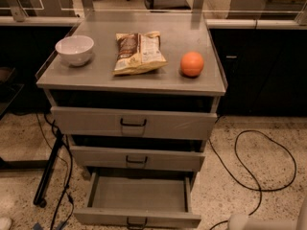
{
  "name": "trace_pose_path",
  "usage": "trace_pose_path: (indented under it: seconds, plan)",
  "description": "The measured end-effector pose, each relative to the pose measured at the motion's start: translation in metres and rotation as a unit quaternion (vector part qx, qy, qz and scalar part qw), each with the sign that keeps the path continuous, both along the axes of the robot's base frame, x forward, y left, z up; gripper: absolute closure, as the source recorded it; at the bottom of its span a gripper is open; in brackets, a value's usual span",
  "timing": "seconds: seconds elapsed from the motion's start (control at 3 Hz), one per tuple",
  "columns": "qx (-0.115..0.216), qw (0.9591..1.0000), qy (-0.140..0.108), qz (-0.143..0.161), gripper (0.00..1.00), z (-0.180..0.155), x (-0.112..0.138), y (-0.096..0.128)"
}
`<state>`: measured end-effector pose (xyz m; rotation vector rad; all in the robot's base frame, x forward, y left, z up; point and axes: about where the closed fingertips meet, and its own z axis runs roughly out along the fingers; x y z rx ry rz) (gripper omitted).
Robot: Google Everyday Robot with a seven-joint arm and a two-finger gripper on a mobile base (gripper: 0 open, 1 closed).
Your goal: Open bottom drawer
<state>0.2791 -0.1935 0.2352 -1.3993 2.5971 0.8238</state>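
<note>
The bottom drawer (138, 218) of the grey metal cabinet stands pulled out, its plain grey tray (139, 193) exposed and bare. Its small dark wire handle (136, 222) sits at the centre of the front, at the lower edge of the view. The two taller drawer fronts above it are pushed in. My gripper is out of view. Only a white piece of my arm (266, 222) shows in the bottom right corner, to the right of the open drawer and apart from it.
On the cabinet top (100, 75) stand a white bowl (74, 49), a chip bag (138, 51) and an orange (192, 63). A black cable (268, 164) loops on the floor at the right. A dark stand leg (48, 174) and cables lie at the left.
</note>
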Motion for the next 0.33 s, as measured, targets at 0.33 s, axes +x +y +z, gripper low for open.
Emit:
trace_pose_path:
  seconds: [0.33]
  plan:
    - [0.001, 1.0000, 0.005, 0.000, 0.00, 0.0012, -0.0091, 0.0003]
